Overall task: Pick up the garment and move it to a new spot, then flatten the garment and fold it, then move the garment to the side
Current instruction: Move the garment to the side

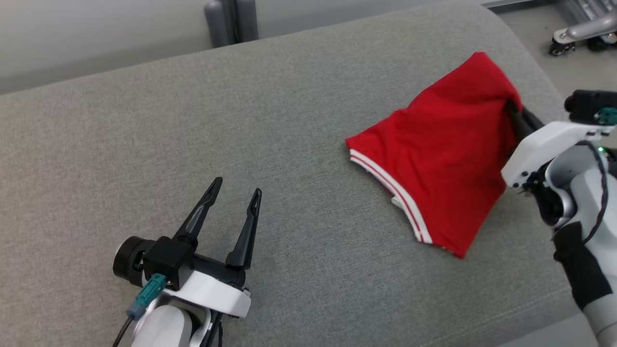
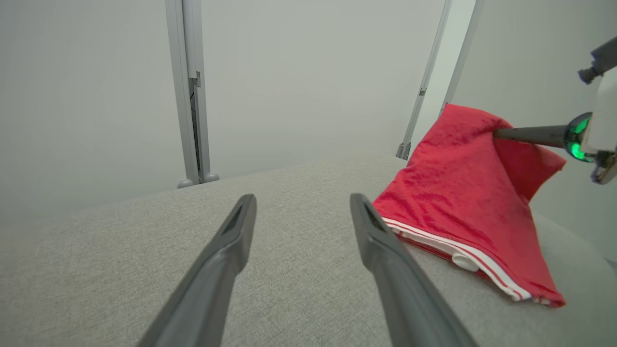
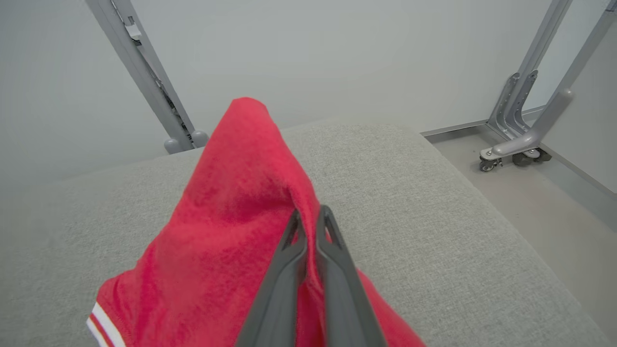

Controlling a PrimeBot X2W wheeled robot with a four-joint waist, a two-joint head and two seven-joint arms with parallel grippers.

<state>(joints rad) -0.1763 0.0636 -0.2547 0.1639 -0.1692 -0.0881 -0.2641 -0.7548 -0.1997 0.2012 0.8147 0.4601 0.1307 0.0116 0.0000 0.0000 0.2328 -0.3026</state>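
The garment (image 1: 448, 144) is red cloth with a white-striped hem, tented up at the right side of the grey cushion (image 1: 193, 120). My right gripper (image 1: 513, 110) is shut on its upper right fold and holds that part off the surface, while the striped hem rests on the cushion. In the right wrist view the two fingers (image 3: 289, 250) pinch the red garment (image 3: 231, 202) close together. In the left wrist view the garment (image 2: 462, 193) hangs from that gripper to the right. My left gripper (image 1: 236, 190) hovers open and holds nothing at the lower left, well away from the cloth.
A grey metal post (image 1: 229, 19) stands behind the cushion's far edge. A wheeled frame (image 1: 578, 36) sits on the floor past the cushion's right end. The cushion's rounded right edge (image 1: 540, 72) lies close behind the garment.
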